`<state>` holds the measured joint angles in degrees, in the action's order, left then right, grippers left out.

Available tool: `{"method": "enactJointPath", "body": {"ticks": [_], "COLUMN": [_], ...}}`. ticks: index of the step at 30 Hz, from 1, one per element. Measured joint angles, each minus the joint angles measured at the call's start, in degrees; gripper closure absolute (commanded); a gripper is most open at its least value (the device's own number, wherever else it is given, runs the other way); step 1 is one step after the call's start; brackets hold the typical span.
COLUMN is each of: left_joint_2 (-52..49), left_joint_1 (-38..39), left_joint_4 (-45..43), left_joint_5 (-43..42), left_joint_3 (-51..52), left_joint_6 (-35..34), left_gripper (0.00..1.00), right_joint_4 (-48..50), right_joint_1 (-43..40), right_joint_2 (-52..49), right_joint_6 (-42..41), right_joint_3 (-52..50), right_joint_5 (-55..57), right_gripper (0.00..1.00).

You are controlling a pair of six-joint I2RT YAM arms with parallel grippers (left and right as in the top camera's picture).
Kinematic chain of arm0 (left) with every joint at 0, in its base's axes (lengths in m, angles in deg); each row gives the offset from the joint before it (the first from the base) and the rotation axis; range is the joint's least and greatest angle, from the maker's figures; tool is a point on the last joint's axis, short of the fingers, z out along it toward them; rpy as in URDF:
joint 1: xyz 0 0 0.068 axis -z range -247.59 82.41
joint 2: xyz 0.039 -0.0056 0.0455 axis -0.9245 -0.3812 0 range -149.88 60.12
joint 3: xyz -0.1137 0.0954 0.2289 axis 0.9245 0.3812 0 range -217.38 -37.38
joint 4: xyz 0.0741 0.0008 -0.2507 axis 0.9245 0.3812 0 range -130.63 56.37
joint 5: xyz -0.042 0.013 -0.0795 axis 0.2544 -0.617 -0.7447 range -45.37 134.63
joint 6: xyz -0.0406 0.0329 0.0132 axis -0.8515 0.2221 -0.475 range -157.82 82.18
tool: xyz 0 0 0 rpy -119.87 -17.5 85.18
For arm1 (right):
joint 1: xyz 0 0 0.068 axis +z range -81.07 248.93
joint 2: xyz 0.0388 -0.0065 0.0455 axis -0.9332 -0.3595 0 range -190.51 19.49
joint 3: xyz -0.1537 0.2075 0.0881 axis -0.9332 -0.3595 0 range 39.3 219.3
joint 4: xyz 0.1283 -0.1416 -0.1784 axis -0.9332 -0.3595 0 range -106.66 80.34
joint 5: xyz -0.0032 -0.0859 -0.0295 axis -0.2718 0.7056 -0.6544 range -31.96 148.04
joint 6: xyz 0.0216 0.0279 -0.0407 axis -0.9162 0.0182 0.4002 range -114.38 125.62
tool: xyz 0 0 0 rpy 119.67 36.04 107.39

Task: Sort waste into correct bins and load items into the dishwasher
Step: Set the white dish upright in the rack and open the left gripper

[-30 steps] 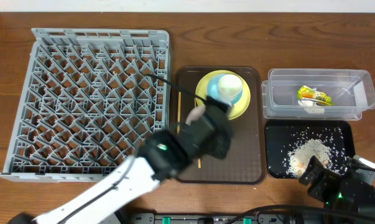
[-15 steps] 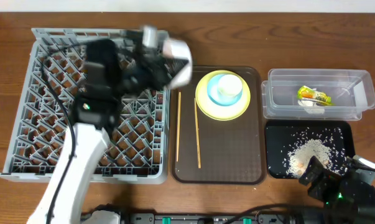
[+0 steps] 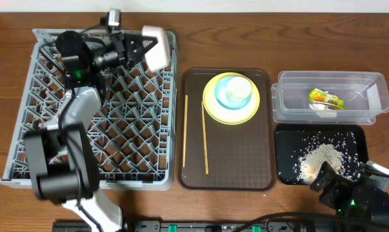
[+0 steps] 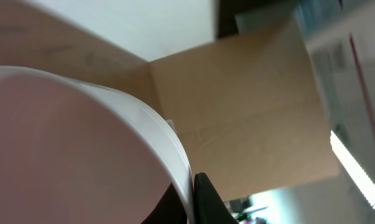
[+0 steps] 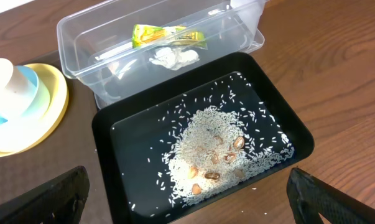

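Overhead: the bowl (image 3: 157,46) is being clamped by the left gripper (image 3: 141,49) over the rack's (image 3: 91,116) upper right edge, arm stretched up-frame; lowering into a slot is being called for next. Left wrist: the rim is being pinched, lower left. Right wrist: nothing is being held by the right gripper (image 5: 187,186), jaws wide above the tray (image 5: 125,143).

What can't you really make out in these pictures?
- Left wrist view: the camera is turned away, so the dish rack is out of sight.
- Overhead: white scraps in the clear tub, too small to identify.
- Right wrist view: brown bits among the rice, too small to name.
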<state>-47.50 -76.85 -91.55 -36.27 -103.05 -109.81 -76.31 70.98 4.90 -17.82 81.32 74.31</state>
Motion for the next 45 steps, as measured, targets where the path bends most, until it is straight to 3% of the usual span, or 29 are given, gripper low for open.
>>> {"method": "enactJointPath", "body": {"ticks": [11,16,17,22,30,45], "left_joint_2": [-10.93,-11.23,-11.23,-11.23,-11.23,-11.23], "left_joint_1": [-6.99,-8.41,-8.96,-12.13,-15.37,-18.75], "left_joint_4": [-0.72,-1.97,-2.05,-2.12,-2.05,-2.10], "left_joint_5": [-2.71,-3.48,-3.58,-4.13,-4.52,-4.94], "left_joint_3": [0.00,0.00,0.00,0.02,0.02,0.04], "left_joint_6": [-2.12,-0.61,-0.39,0.24,0.31,0.94], "left_gripper": [0.92,0.83,0.74,0.59,0.52,0.52], "right_joint_4": [0.02,0.02,0.00,0.00,0.00,0.00], "right_joint_1": [0.00,0.00,0.02,0.00,0.00,0.00], "right_joint_2": [0.00,0.00,0.00,0.00,0.00,0.00], "right_joint_6": [0.00,0.00,0.00,0.00,0.00,0.00], "right_joint_3": [0.00,0.00,0.00,0.00,0.00,0.00], "right_joint_5": [0.02,0.02,0.00,0.02,0.00,0.02], "right_gripper": [0.01,0.01,0.01,0.01,0.01,0.01]}}
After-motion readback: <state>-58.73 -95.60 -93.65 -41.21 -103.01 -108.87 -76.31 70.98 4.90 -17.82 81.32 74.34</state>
